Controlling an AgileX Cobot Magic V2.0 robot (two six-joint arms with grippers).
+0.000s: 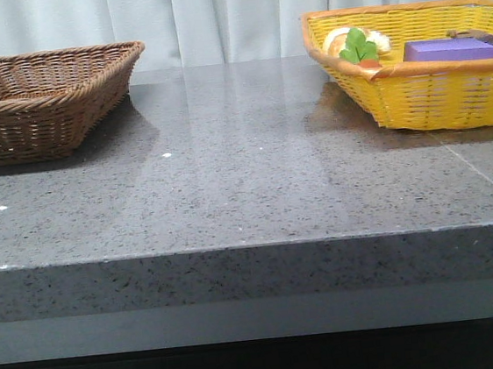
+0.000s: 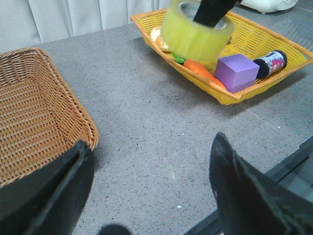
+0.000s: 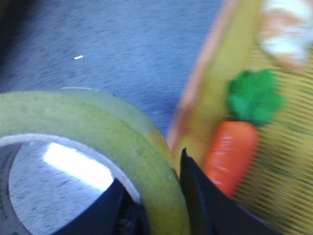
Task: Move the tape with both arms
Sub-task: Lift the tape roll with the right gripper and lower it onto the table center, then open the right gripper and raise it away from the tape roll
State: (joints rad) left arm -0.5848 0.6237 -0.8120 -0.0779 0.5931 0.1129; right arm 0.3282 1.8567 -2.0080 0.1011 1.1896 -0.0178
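We see our right gripper (image 3: 164, 196) pinching the tape (image 3: 98, 127) wall (picture blurred), a toy carrot (image 3: 230, 152) in the yellow basket (image 3: 210, 88) beside.

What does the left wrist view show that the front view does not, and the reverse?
Only the left wrist view shows the whole yellow translucent tape roll lifted on the black right gripper, the open left gripper, and a dark bottle. Only the front view shows the left part of the table's front edge. Both show the brown wicker basket, yellow wicker basket, purple block and toy carrot.
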